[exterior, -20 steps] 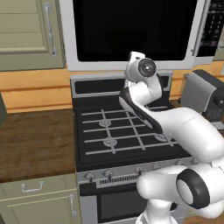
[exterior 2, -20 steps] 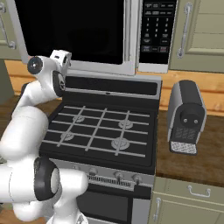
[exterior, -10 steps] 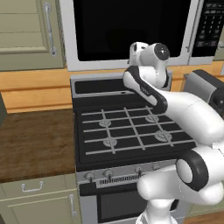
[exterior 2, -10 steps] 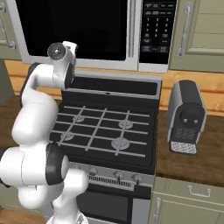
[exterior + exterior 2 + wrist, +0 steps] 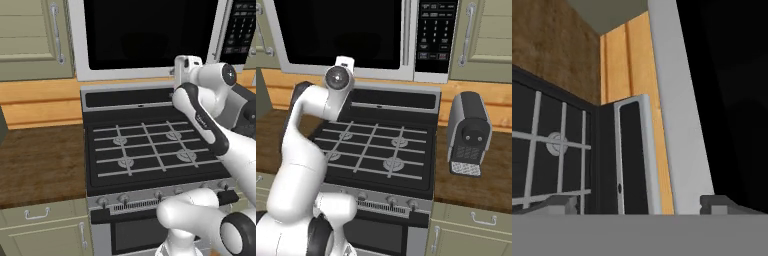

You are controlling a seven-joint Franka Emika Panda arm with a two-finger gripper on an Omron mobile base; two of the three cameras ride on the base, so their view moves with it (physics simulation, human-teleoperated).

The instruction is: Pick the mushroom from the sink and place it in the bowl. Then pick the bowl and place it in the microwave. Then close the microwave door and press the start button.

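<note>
Microwave door (image 5: 150, 37), upper centre, looks shut; the start button on the stiff keypad (image 5: 435, 31) needs a light fingertip press. End effector (image 5: 639, 204) released, empty.

place: kitchen | signs: stove (image 5: 150, 150), microwave (image 5: 150, 35), cabinets (image 5: 30, 37), wood counter (image 5: 35, 165)

Looking forward and down from behind-left and behind-right, sharing the stove (image 5: 145, 150) and the microwave door (image 5: 341, 35). Rolled sideways, well back from the stove's far edge and the door frame.
</note>
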